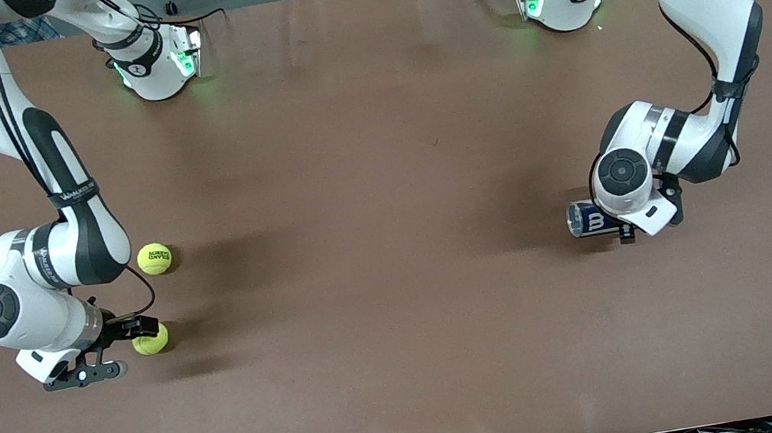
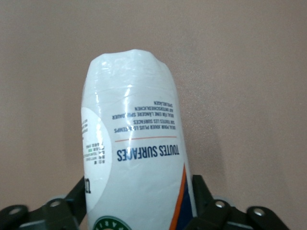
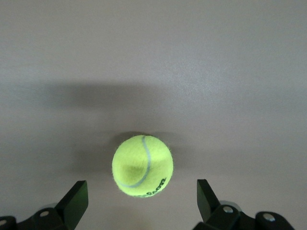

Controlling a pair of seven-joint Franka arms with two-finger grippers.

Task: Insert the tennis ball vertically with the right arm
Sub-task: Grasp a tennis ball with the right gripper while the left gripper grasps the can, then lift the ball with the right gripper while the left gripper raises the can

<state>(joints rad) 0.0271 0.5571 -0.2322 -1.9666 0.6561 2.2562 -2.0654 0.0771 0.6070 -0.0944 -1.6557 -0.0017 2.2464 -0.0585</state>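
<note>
1. Right claw low over the desk, fingers spread wide, nothing gripped.
2. Ball lies on the desk between the open fingers, untouched.
3. Second ball farther from the front camera than the first.
4. Left claw clamps a can, held lying sideways near the left arm's end.

place: robot lab | signs: two white robot arms fixed on a big brown table | green lights on their bases | black wires by the table's edge
</note>
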